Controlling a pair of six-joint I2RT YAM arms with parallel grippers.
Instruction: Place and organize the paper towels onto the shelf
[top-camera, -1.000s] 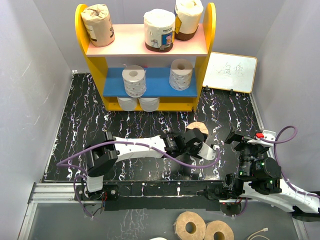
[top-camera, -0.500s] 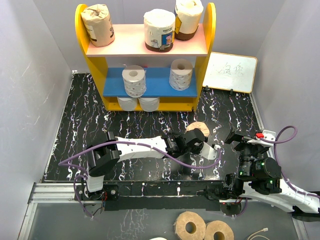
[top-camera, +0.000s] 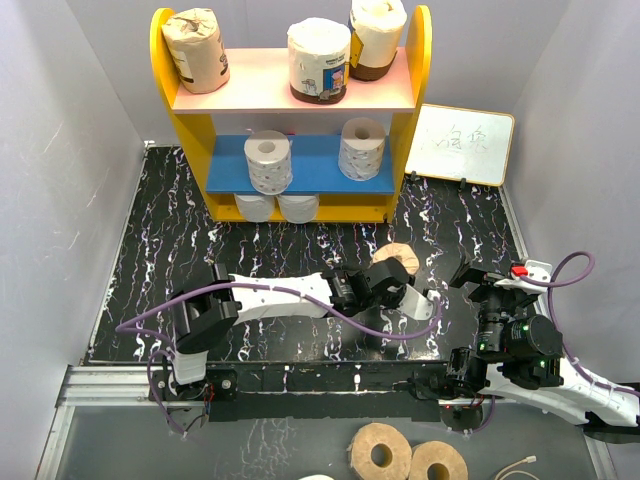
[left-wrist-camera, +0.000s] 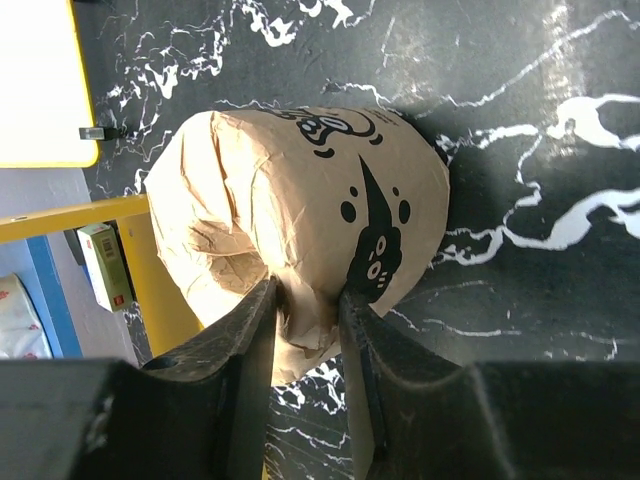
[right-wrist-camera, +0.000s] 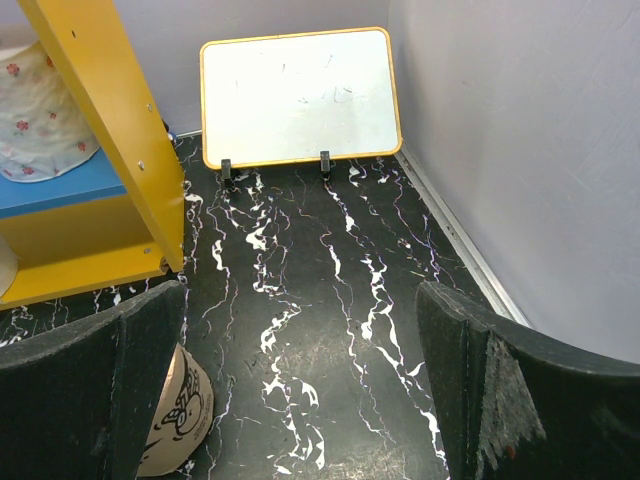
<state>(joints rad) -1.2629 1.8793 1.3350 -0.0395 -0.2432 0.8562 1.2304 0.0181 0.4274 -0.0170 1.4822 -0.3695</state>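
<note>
Black table (top-camera: 160, 250), seven paper towels (top-camera: 319, 60) in shelf (top-camera: 185, 140), eighth roll (left-wrist-camera: 300, 200) pinched by left end effector (left-wrist-camera: 305, 300), right end effector (right-wrist-camera: 300, 310) apart

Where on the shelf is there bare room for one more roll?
Widest gap: bottom yellow board, right of its two white rolls. Blue board has a tighter gap between its white rolls. Pink board's right end is crowded.
</note>
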